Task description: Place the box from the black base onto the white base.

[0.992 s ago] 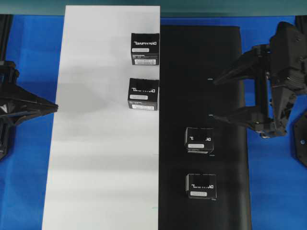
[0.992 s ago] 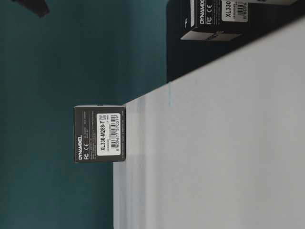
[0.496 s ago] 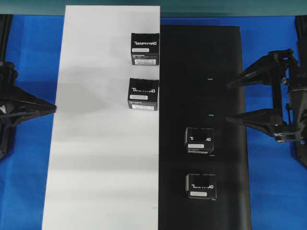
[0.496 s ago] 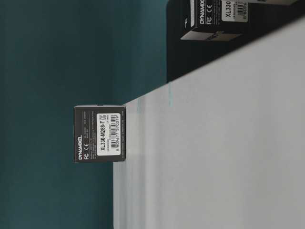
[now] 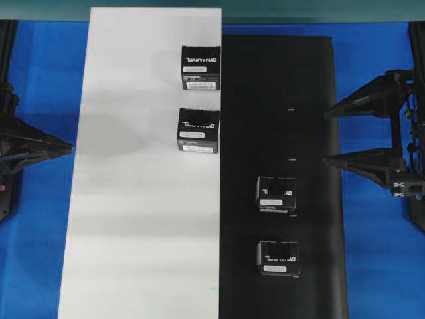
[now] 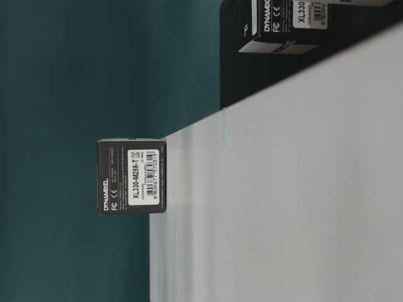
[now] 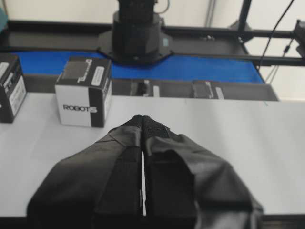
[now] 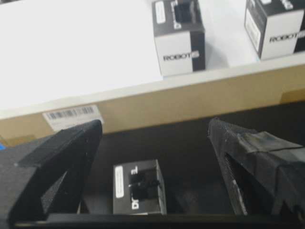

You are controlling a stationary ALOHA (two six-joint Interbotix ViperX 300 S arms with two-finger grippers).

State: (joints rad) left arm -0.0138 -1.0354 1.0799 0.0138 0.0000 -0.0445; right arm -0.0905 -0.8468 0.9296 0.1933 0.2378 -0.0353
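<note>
Right gripper (image 5: 329, 136) spread wide, empty; left gripper (image 7: 143, 125) clenched; box (image 6: 132, 177) reads "DYNAMIXEL XL330-M288-T".

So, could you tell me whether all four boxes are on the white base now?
No, two boxes sit on the black base.

two cartons (image 5: 199, 98) on the white base (image 5: 133, 232), two (image 5: 277, 226) on the black base (image 5: 312, 80) — bases side by side
</note>
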